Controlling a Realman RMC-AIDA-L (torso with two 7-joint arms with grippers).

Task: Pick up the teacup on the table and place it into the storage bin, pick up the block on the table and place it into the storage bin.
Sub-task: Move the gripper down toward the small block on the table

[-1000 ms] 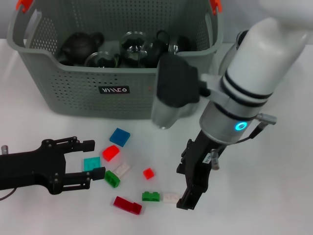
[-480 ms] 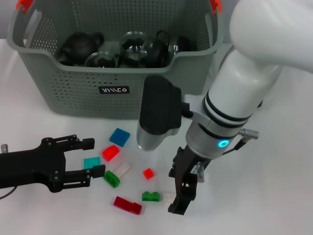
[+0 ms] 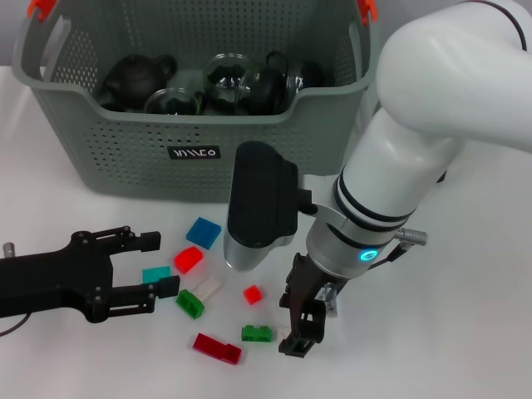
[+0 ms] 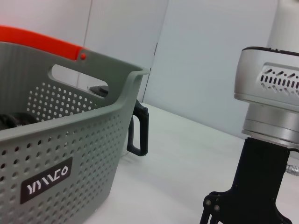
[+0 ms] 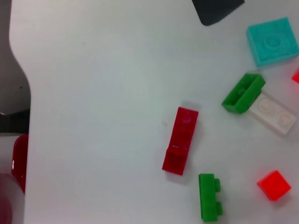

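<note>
The grey-green storage bin (image 3: 199,154) stands at the back and holds dark teapots (image 3: 137,76) and glass vessels (image 3: 226,73); it also shows in the left wrist view (image 4: 70,140). No teacup shows on the table. Loose blocks lie in front of the bin: blue (image 3: 204,232), red (image 3: 189,259), teal (image 3: 155,274), green (image 3: 190,302), a small red one (image 3: 252,294) and a long dark red one (image 3: 216,347). My left gripper (image 3: 162,266) is open, low at the left, with nothing between its fingers. My right gripper (image 3: 301,332) points down beside a green block (image 3: 256,333).
The right wrist view shows the long dark red block (image 5: 180,140), two green blocks (image 5: 210,197) (image 5: 243,93), a white block (image 5: 272,113) and the teal block (image 5: 272,40). A black carafe handle (image 4: 138,133) stands beside the bin's right end.
My right arm has swung left and lower, bringing its gripper close to the green and white blocks. My left gripper has hardly moved.
</note>
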